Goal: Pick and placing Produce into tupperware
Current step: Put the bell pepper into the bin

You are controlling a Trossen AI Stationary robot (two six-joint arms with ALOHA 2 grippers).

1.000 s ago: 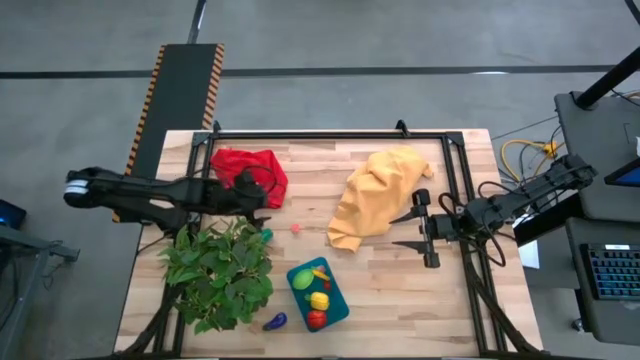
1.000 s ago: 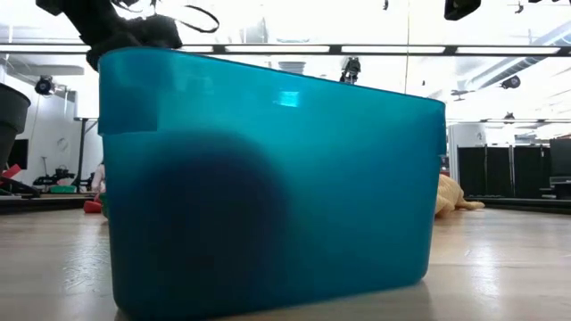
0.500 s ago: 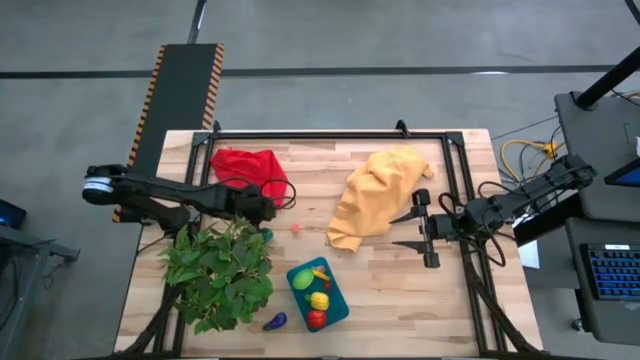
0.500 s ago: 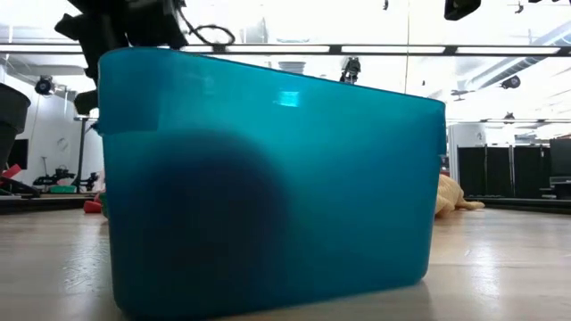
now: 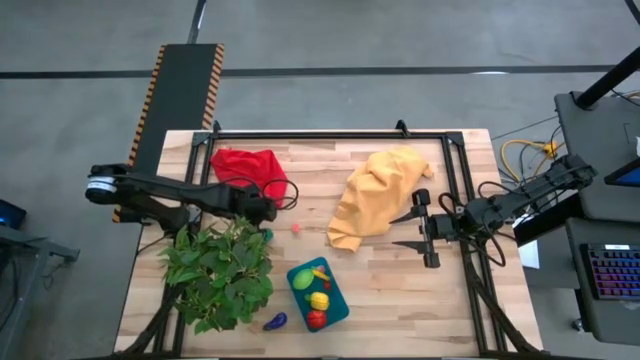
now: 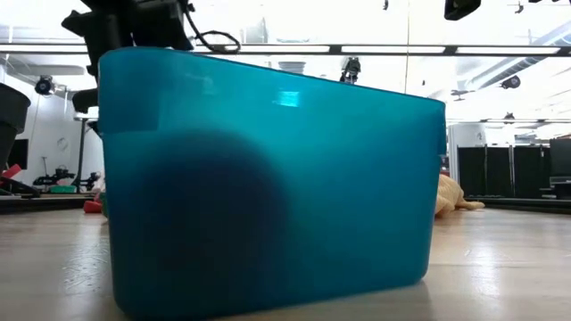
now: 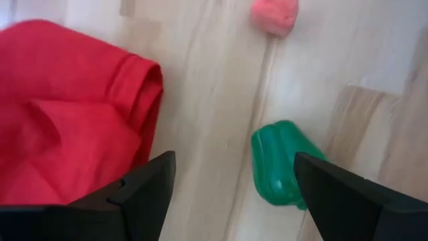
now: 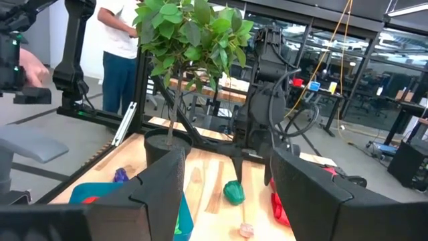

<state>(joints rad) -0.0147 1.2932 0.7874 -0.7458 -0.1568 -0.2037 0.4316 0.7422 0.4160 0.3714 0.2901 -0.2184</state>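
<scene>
The left gripper [image 5: 268,212] hangs left of centre in the high view, fingers spread wide with nothing between them — a green pepper [image 7: 284,167] lies on the wood beneath, a pink piece [image 7: 275,13] just beyond it, the red cloth [image 5: 250,172] beside it. Lower centre sits the tupperware [image 5: 318,292], with green, yellow and red produce inside; a purple piece [image 5: 275,322] lies just outside it. The right gripper [image 5: 420,232] waits at centre right — fingers parted, empty — beside the yellow cloth [image 5: 378,196].
</scene>
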